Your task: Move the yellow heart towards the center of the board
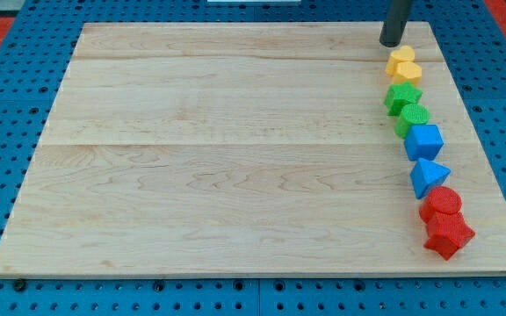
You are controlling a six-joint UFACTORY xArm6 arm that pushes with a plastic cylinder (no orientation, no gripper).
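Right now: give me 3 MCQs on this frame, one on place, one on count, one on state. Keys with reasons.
1. My tip sits where?
A. above the yellow blocks, at the view's top
B. below the red blocks
C. at board centre

2. Blue blocks?
A. one
B. two
C. four

3. The blocks lie:
A. scattered
B. stacked
C. in a column along the view's right

Keys:
A, the tip sits just above the upper yellow block.
B, a blue cube and a blue triangle.
C, they run from yellow down to the red block.
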